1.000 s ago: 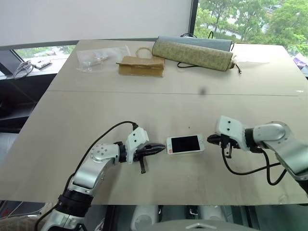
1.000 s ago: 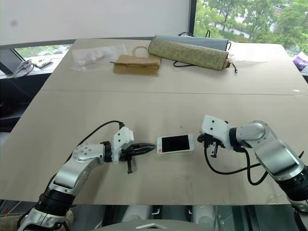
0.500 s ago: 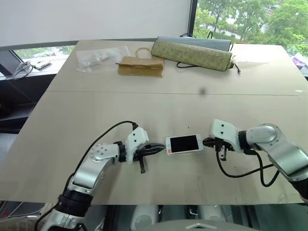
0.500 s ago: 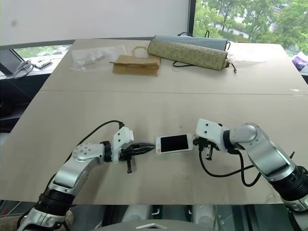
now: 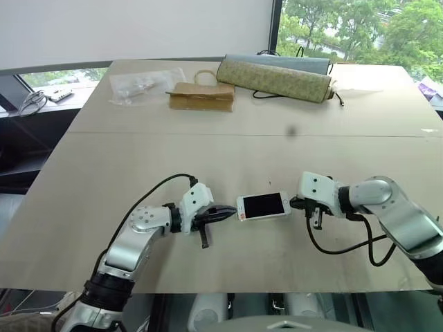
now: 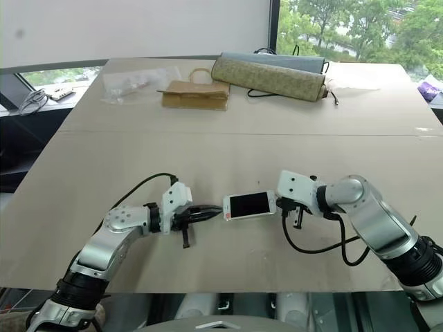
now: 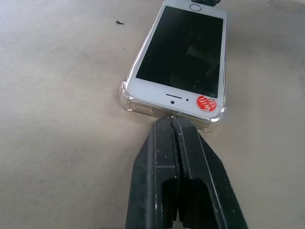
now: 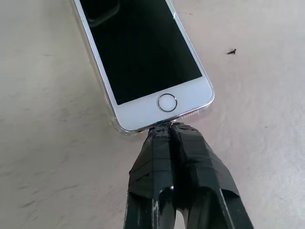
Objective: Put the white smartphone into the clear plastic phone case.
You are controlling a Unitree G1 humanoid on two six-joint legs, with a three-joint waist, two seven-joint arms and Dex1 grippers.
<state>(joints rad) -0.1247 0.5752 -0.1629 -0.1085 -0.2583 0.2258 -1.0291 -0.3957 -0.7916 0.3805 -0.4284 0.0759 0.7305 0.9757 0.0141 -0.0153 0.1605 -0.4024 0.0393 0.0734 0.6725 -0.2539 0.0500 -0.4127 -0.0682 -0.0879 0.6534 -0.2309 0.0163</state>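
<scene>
The white smartphone with dark glossy screen (image 5: 263, 206) lay in the clear plastic phone case (image 7: 129, 97) on the beige desk (image 5: 221, 152). Since a second earlier, the right hand (image 5: 299, 203), fingers together, had closed in to touch the phone's button end. The left hand (image 5: 230, 211), fingers together, stayed against the opposite end.

The white smartphone (image 7: 180, 57) has a dark, glossy glass screen that mirrors the light, a smooth white bezel and a shiny red sticker at one end. Around its edge runs the clear plastic phone case (image 7: 129, 98), transparent and glossy. The table (image 5: 208, 145) looks matt beige and faintly mottled. The left tool (image 7: 173, 125) is matt black plastic; the right tool (image 8: 169, 129) is wrapped in black, slightly wrinkled tape. At the frame's upper left lie a crinkled clear bag (image 5: 142, 84) and a brown paper bag (image 5: 202, 95); beside them, a patterned rolled mat (image 5: 277, 79).
</scene>
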